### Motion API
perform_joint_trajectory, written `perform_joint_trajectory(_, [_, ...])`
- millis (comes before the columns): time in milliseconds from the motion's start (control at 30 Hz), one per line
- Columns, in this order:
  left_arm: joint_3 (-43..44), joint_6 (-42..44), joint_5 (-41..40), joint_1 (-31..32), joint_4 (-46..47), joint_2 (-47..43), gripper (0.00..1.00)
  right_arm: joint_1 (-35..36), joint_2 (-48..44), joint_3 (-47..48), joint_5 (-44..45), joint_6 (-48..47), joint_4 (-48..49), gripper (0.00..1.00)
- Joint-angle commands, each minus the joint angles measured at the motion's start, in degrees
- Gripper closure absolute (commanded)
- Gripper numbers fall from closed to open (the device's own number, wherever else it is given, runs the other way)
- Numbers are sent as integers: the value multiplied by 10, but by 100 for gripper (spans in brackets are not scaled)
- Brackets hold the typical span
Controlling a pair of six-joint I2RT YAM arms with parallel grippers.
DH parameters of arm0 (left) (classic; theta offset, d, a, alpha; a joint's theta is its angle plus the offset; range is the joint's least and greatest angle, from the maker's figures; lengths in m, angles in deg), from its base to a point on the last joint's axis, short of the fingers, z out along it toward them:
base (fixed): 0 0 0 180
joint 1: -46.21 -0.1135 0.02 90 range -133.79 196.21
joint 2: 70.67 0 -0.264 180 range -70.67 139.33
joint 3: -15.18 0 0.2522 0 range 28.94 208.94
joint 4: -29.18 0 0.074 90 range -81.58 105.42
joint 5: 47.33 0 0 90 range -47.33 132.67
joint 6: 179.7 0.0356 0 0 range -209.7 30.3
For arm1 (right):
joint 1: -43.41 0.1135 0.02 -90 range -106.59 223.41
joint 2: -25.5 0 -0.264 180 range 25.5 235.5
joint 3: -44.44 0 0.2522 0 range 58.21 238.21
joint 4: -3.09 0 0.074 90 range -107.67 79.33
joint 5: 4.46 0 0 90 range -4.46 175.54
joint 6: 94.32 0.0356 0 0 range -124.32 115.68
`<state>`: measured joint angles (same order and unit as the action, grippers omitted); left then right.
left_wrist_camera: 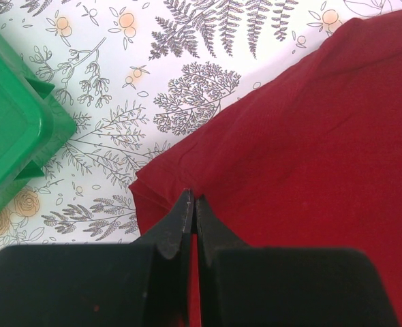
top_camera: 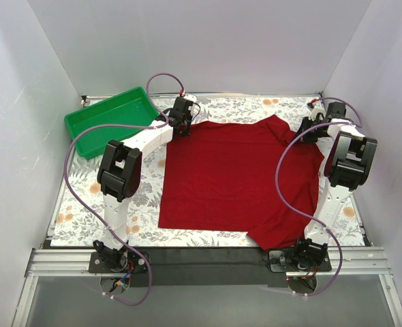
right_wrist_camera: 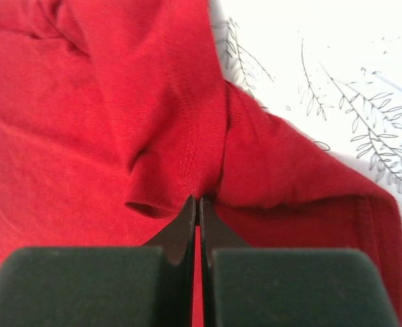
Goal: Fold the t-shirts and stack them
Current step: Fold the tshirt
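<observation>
The dark red t-shirt (top_camera: 235, 180) lies spread on the floral table, its near right part bunched at the front edge. My left gripper (top_camera: 182, 125) is at the shirt's far left corner. In the left wrist view it (left_wrist_camera: 193, 201) is shut, pinching the edge of the t-shirt (left_wrist_camera: 310, 136). My right gripper (top_camera: 310, 131) is at the shirt's far right corner. In the right wrist view it (right_wrist_camera: 198, 201) is shut on a puckered fold of the t-shirt (right_wrist_camera: 153, 102) next to a stitched seam.
A green plastic tray (top_camera: 112, 120) stands at the back left of the table, just left of my left gripper; its corner shows in the left wrist view (left_wrist_camera: 13, 129). Grey walls enclose three sides. The floral table cover (top_camera: 105, 204) shows left of the shirt.
</observation>
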<state>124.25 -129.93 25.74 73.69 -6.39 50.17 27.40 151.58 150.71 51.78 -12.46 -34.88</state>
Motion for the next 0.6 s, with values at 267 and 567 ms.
perform_joint_trajectory(267, [4,7,-10,-9,9,-63,100,2,-104,45,17,-51,-29,99])
perform_joint_trajectory(567, [13,8,-10,-22,9,-71,100,4,-109,105,47,-113,-61,99])
